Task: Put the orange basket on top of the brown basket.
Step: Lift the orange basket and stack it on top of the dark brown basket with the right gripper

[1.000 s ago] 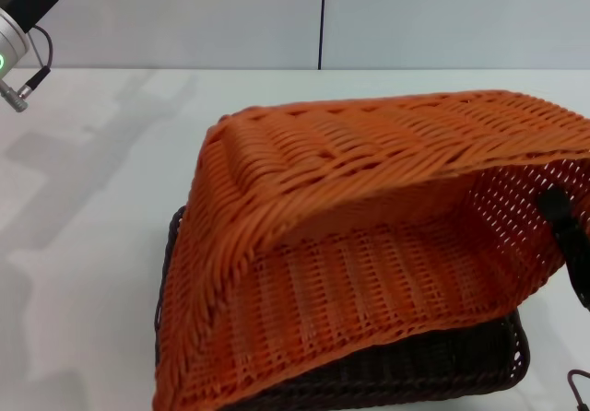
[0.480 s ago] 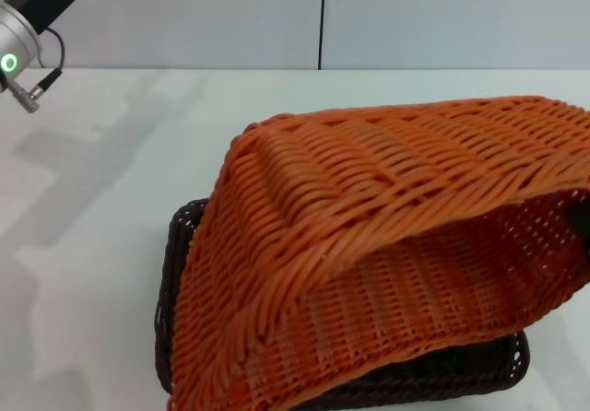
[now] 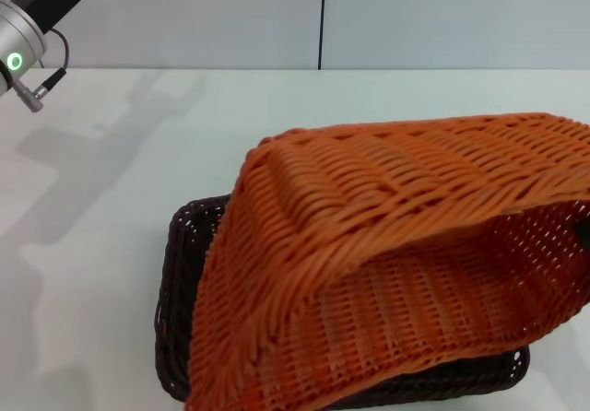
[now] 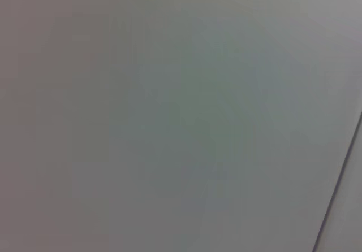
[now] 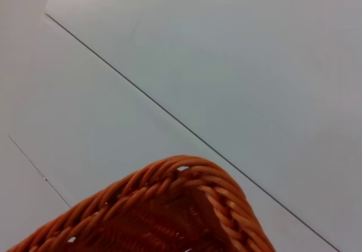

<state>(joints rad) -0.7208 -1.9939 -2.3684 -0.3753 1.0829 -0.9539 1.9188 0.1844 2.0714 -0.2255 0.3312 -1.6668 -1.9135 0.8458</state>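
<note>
The orange basket (image 3: 387, 245) tilts steeply over the brown basket (image 3: 184, 273), long axis left-right, raised toward the right gripper, whose grip cannot be told; left arm (image 3: 37, 10) parked high

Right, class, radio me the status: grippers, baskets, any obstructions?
Left arm parked high, far left. Orange basket tilted over brown basket, its right end lifted. No obstruction visible.

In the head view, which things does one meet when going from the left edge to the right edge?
Left arm at the upper left corner → brown basket, its left rim showing → orange basket, tilted over the brown one and reaching the right edge.
</note>
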